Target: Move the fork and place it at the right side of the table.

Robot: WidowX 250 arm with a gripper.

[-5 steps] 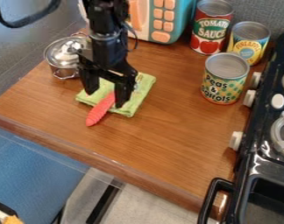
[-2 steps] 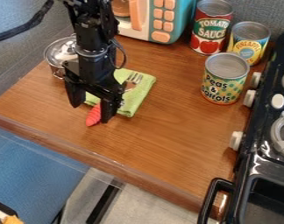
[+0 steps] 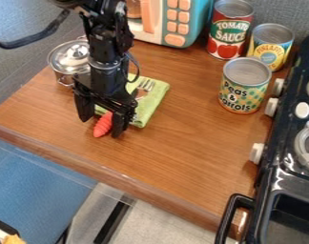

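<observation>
Fork (image 3: 141, 94): on the green cloth, in the left half of the table, slanting from near left to far right. Not over at the right side of the table.
Tines (image 3: 146, 85): shiny, at the far right end of the fork, on top of the cloth.
Handle (image 3: 102, 126): red and bumpy, poking past the near edge of the cloth, over bare wood.
Green cloth (image 3: 155, 97): folded, flat on the wood, under part of the fork.
Gripper (image 3: 101, 125): low over the near left part of the cloth, with fingers apart, one on each side of the red handle. Cannot tell if touching it.
Robot arm (image 3: 107, 52): black, coming in from the far left, bending down to the gripper.
Cable (image 3: 50, 29): black, in a big loop left of the arm.
Pot (image 3: 67, 69): silver, with a lid on, left of the arm and partly behind it.
Toy microwave (image 3: 194, 24): blue and white with orange buttons, at the far side.
Red can (image 3: 230, 40): upright, just right of the microwave.
Yellow can (image 3: 270, 50): upright, right of the red one.
Green can (image 3: 243, 93): upright, nearer than both.
Stove (image 3: 265, 178): black with white knobs, along the right side.
Table (image 3: 182, 157): brown wood, under all the cans.
</observation>
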